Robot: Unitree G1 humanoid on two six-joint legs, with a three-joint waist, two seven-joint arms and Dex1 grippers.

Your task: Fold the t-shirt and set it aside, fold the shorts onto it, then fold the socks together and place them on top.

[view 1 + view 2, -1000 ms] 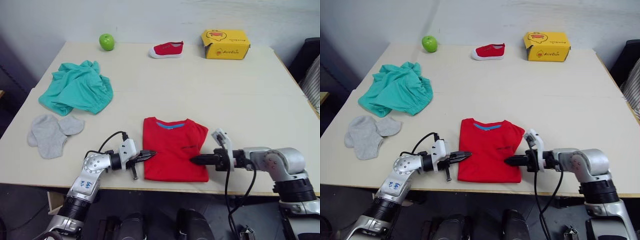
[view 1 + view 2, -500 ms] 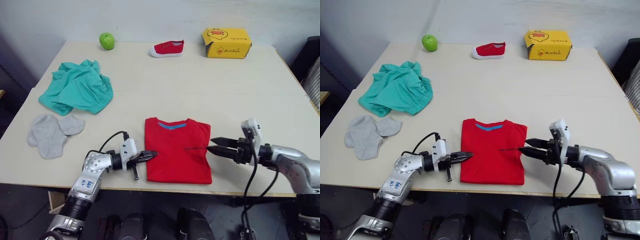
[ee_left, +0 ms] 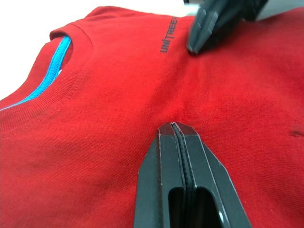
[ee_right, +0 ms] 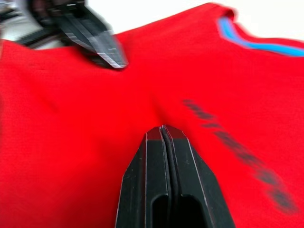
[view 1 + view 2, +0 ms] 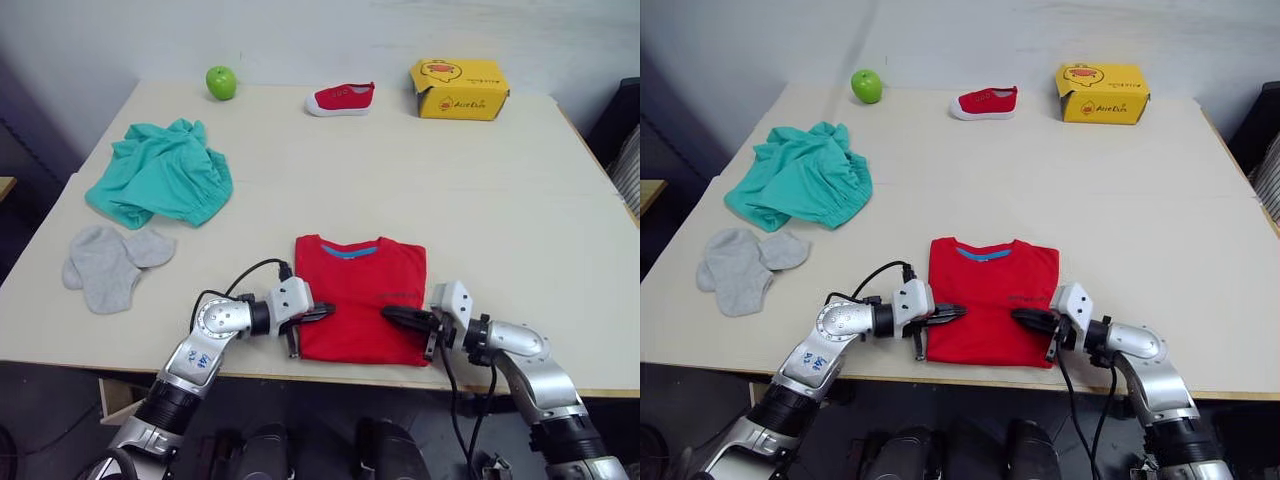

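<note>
— Right, what do you have laid out, biggest first?

— You have the pale surface (image 5: 480, 200) carrying everything. Your t-shirt (image 5: 360, 290) lies folded into a rectangle at the near edge, blue neckband facing the far side. The shorts (image 5: 160, 185) sit crumpled well off to your left, and the socks (image 5: 110, 265) lie flat just nearer than them, overlapping each other.

— And at the far edge?

— You'll see a yellow box (image 5: 458, 88) on the right, a red shoe (image 5: 342, 98) in the middle and a green apple (image 5: 221, 82) on the left, all well apart from the clothes.

— Where are your grippers?

— Your left gripper (image 3: 175, 126) rests on the t-shirt's left side, its fingers pressed together with no cloth seen between them. Your right gripper (image 4: 162, 128) lies on the t-shirt's right side, fingers likewise pressed together on the fabric. The two tips point at each other across the lower half of the shirt, near but apart.
</note>
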